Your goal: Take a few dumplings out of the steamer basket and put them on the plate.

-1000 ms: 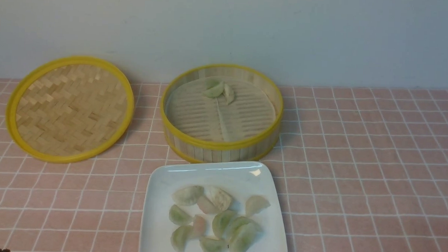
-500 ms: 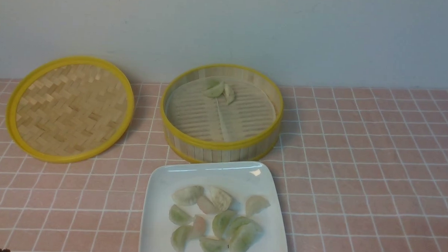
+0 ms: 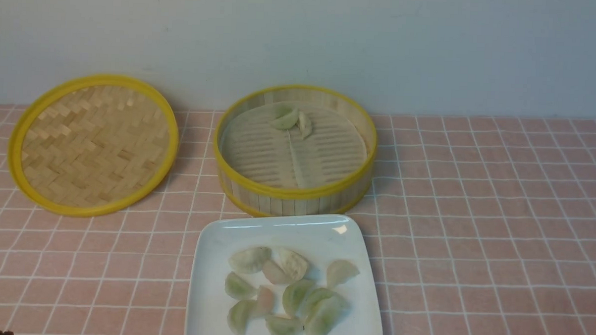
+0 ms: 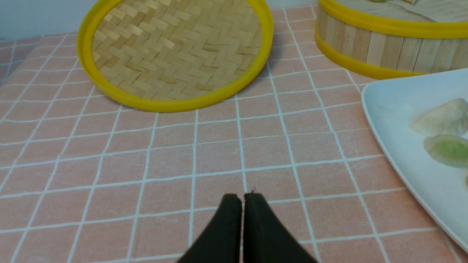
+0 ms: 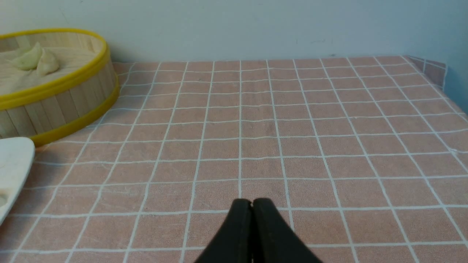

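White plate (image 3: 210,263) is holding most dumplings (image 3: 293,294); two are sitting in steamer basket (image 3: 297,199); left gripper (image 4: 242,199) and right gripper (image 5: 252,204) are idling pinched together, empty

You see the steamer basket (image 3: 294,152) at frame centre holding two dumplings (image 3: 291,120), its lid (image 3: 93,144) at left, and the plate (image 3: 210,263) with more dumplings below it.

A plain pale grey-blue wall (image 3: 302,38) rises behind a pink white-gridded tablecloth (image 3: 474,218).
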`<action>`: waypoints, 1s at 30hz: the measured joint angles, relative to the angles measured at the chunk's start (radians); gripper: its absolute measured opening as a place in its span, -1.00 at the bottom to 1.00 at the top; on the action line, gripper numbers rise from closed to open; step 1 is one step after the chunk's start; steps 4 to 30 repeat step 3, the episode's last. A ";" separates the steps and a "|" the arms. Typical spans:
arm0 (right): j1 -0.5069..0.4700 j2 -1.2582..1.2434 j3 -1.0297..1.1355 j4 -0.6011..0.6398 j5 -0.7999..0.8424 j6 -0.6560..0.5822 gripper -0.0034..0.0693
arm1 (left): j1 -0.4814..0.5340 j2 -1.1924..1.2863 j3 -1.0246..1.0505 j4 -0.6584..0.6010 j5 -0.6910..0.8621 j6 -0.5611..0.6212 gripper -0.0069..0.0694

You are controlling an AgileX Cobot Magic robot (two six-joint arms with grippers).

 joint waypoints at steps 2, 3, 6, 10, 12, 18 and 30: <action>0.000 0.000 0.000 0.000 0.000 0.000 -0.95 | 0.000 0.000 0.000 0.000 0.000 0.000 -0.83; 0.000 0.000 0.000 0.000 0.000 0.000 -0.95 | 0.000 0.000 0.000 0.000 0.000 0.000 -0.83; 0.000 0.000 0.000 0.000 0.000 0.000 -0.95 | 0.000 0.000 0.000 0.000 0.000 0.000 -0.83; 0.000 0.000 0.000 0.000 0.000 0.000 -0.95 | 0.000 0.000 0.000 0.000 0.000 0.000 -0.83; 0.000 0.000 0.000 0.000 0.000 0.000 -0.95 | 0.000 0.000 0.000 0.000 0.000 0.000 -0.83; 0.000 0.000 0.000 0.000 0.000 0.000 -0.95 | 0.000 0.000 0.000 0.000 0.000 0.000 -0.83; 0.000 0.000 0.000 0.000 0.000 0.000 -0.95 | 0.000 0.000 0.000 0.000 0.000 0.000 -0.83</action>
